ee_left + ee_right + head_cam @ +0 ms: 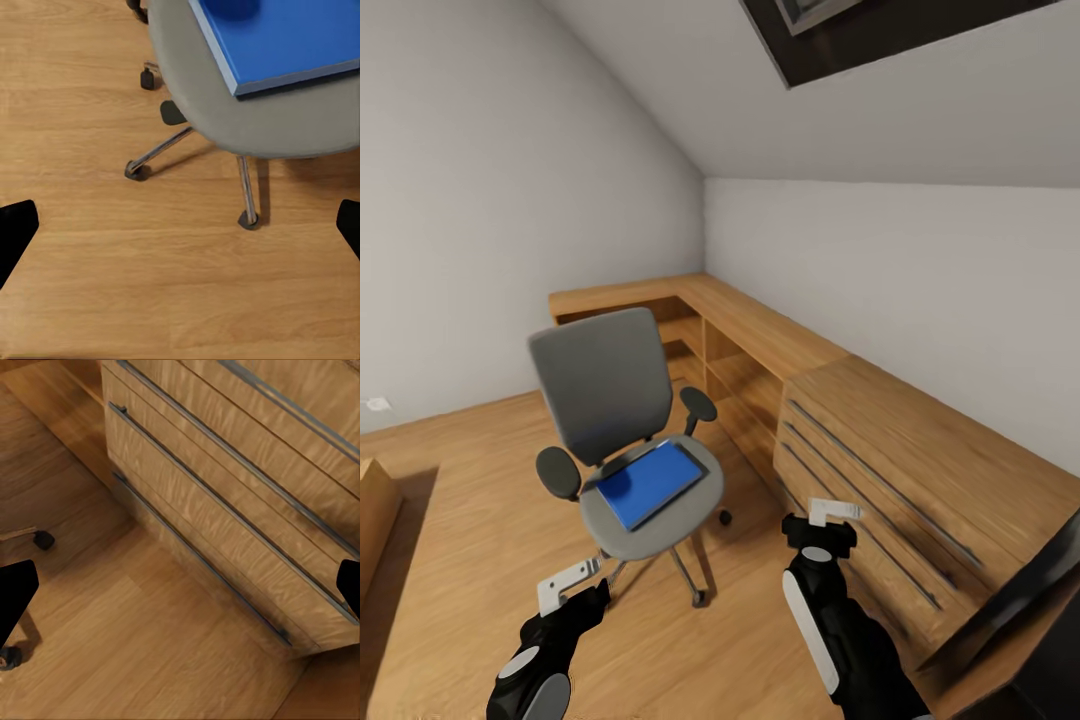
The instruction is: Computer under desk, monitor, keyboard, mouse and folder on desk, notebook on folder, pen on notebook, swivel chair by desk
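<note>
From my head camera I take the step in hand to be fetching the folder [650, 482] off the swivel chair [615, 420]. The folder is a flat, bright blue rectangle lying on the grey padded seat, ahead of my left claw [572, 582] and a little to its right. That claw hangs low over the plank floor [450, 500], short of the chair's chrome star base; my right claw [832, 515] hovers beside the light wood drawer unit [890, 470], well apart from the folder. From here I cannot tell how far either claw is spread. The chair has a tall grey back and rounded black armrests.

Through my left wrist camera, my two black fingertips [16, 232] stand wide apart at the frame edges with nothing between them, so this claw is spread and empty. Beyond them lie the smooth seat edge, the thin chrome legs with small black casters, and the folder's [292, 37] blue cover with its pale edge, resting flat on the seat. I judge the next move calls for raising this claw to seat height and reaching forward to the folder's near edge.

Through my right wrist camera, my fingertips [15, 596] also sit wide apart and empty, facing grained wood drawer fronts [225, 487] with long slim grey rail handles.
</note>
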Controlling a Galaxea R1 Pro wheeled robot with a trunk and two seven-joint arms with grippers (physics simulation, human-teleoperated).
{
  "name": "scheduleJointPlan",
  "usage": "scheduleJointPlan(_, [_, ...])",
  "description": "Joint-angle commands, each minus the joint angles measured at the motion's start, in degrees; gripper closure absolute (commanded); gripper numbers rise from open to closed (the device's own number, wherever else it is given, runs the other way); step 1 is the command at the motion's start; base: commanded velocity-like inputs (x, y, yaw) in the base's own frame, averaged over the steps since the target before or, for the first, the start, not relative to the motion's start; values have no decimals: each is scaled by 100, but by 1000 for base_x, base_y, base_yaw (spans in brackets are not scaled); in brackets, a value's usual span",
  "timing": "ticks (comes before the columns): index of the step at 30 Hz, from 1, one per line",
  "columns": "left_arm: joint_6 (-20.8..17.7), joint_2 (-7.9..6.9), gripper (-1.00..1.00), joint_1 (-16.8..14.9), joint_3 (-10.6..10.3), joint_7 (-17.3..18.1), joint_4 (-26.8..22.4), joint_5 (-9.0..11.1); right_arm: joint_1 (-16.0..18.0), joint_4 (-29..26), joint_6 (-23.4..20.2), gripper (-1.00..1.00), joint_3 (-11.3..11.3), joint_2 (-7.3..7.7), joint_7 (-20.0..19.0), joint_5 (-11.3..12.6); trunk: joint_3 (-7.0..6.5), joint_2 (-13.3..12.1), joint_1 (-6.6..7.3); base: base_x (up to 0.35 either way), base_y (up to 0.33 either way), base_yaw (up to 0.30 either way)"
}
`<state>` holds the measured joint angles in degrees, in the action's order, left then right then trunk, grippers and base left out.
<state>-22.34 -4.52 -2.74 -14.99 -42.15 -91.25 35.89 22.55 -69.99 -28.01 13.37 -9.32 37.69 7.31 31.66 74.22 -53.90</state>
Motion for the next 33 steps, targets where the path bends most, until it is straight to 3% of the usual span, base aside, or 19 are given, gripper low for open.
scheduleJointPlan(1, [-16,-6,-100,-5,-13,-47,-7,32,4,-7,22,-100,16,-1,100,50,10,4,0,0,0,253])
scheduleJointPlan(10, [-16,-14,-100,-7,-13,-47,-7,25,4,29,96,-100,27,-9,181,55,45,4,0,0,0,239])
scheduleJointPlan(20, [-8,-26,-100,-6,7,-47,-27,15,4,32,109,-100,270,8,154,70,55,4,0,0,0,27])
scheduleJointPlan(30, [-7,-32,-100,-6,340,-39,-51,14,4,39,163,-100,282,17,115,108,85,4,0,164,146,-62])
scheduleJointPlan(33, [-7,-30,-100,-7,346,-39,-49,14,4,44,165,-100,281,17,114,110,86,4,0,163,188,9])
